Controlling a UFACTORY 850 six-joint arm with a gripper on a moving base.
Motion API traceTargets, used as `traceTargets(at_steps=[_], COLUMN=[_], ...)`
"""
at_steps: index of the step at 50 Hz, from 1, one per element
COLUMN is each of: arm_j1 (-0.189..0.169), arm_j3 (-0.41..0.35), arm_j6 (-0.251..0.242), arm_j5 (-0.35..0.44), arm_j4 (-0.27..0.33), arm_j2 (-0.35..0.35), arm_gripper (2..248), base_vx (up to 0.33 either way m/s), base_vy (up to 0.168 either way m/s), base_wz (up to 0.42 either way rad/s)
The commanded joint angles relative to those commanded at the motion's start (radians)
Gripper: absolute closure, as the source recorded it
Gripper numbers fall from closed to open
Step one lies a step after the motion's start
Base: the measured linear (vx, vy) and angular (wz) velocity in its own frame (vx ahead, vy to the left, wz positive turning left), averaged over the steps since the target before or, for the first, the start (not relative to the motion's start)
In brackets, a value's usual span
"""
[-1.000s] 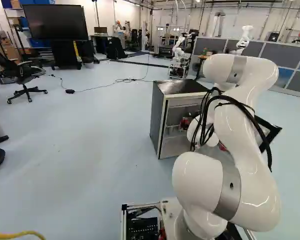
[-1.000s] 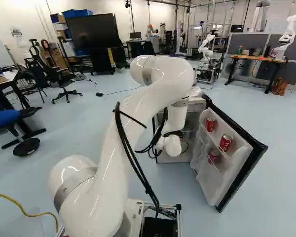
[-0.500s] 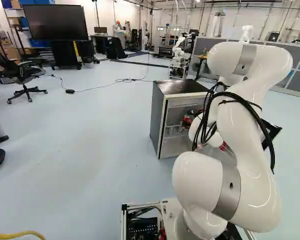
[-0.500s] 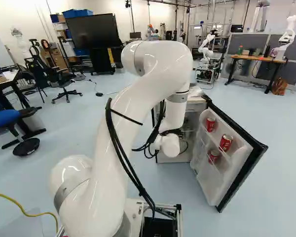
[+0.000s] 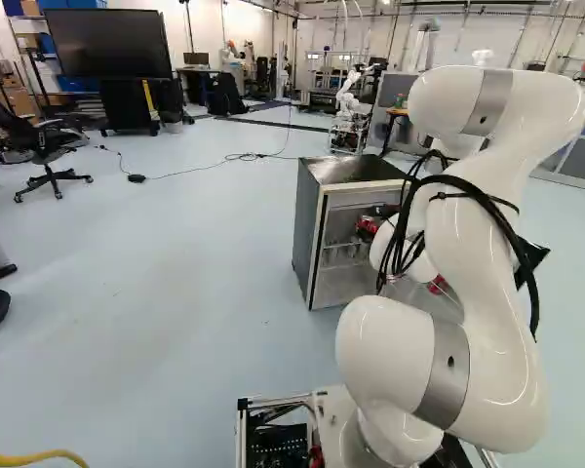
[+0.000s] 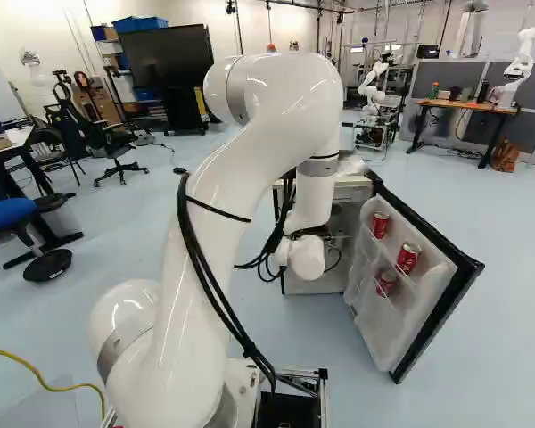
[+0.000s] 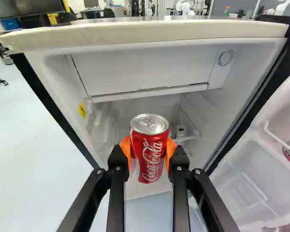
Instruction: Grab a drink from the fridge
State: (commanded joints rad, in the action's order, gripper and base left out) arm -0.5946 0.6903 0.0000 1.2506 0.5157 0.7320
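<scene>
So there's pale blue floor (image 5: pixel 175 253) below the claw (image 5: pixel 372 224) and all around it. Way past the claw, off to its left, you get a big black screen (image 5: pixel 107 44) plus an office chair (image 5: pixel 47 146). Over to its right, grey partition panels (image 6: pixel 437 78) stand behind a desk (image 6: pixel 468 106), white wall (image 5: pixel 203 24) at the back.

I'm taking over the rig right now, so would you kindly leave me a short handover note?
Hand: shut on a red can, an orange pad at each side.
Place: the can is upright, at the opening of the fridge; I cannot tell whether it is fully clear.
Door: open, with three more red cans on its shelves.
Done: door open, drink gripped.
Left: probably just draw the can well clear, minding the door beside it.
</scene>
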Motion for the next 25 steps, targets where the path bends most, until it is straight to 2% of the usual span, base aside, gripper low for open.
traceTargets(at_steps=[25], arm_j1=[-0.007], arm_j3=[-0.053], arm_j6=[0.000], arm_j5=[0.028], arm_j4=[0.000], arm_j2=[-0.092], arm_gripper=[159], base_vx=[0.000], base_vy=[0.000], base_wz=[0.000])
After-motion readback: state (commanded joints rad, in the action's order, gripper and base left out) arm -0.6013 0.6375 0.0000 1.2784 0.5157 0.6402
